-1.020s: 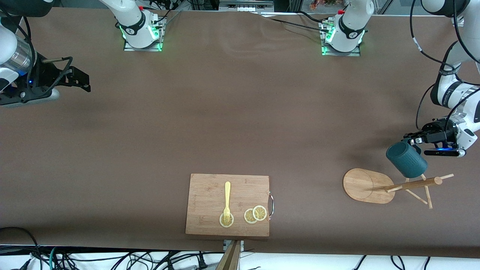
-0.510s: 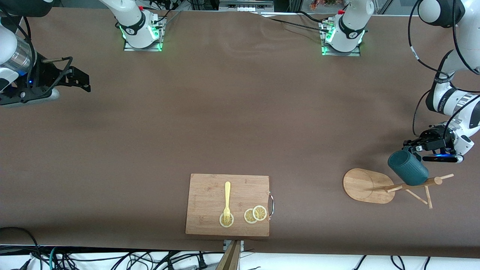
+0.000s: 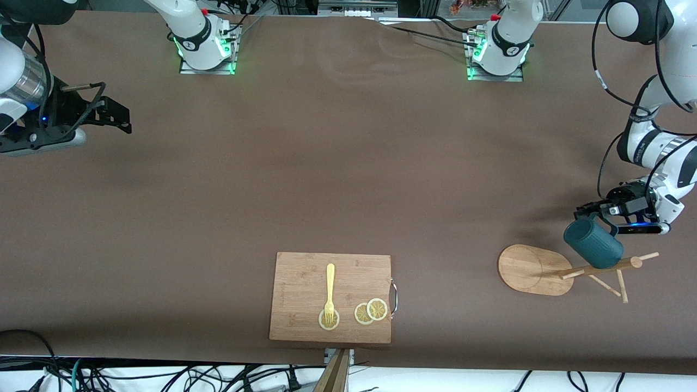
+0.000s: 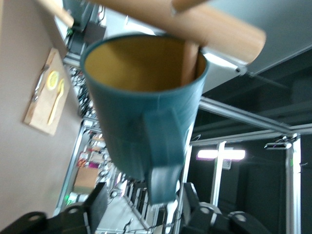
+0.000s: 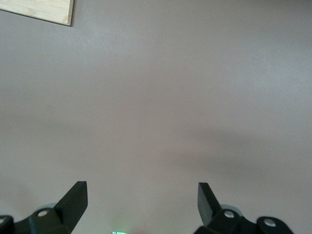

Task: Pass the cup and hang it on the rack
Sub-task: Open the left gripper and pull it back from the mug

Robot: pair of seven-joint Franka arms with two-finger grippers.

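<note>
Small dark teal ribbed mug [image 3: 593, 245] with mustard-yellow inside hung on light bamboo mug tree [image 3: 599, 268] at left arm's end of brown table [image 3: 348, 163]. Tipped mouth-down toward oval base [image 3: 525, 269]. In left wrist view, one thin angled peg [image 4: 189, 62] seen passing into mug mouth [image 4: 146, 68], under the thick central post [image 4: 209, 24]. Loop handle [image 4: 163, 156] turned toward the pincer.

Left gripper [image 3: 592, 211] level with the mug, just beside the handle. Fingers [image 4: 96, 207] spread, one on each side of the handle, a gap showing on the wider side. Nothing clamped. Contact on the narrower side not discernible.

Right gripper [image 3: 117, 115] waiting above bare table at right arm's end, well apart from mug and mug tree. Fingers [image 5: 73, 200] wide apart, nothing between them.

Rectangular wooden cutting board [image 3: 305, 272] near the front-camera edge of table, about mid-length. On it: pale yellow plastic fork [image 3: 329, 286], tines resting on one lemon slice [image 3: 328, 321]; two overlapping lemon slices [image 3: 371, 311] beside that, toward the metal handle [image 3: 394, 296].
</note>
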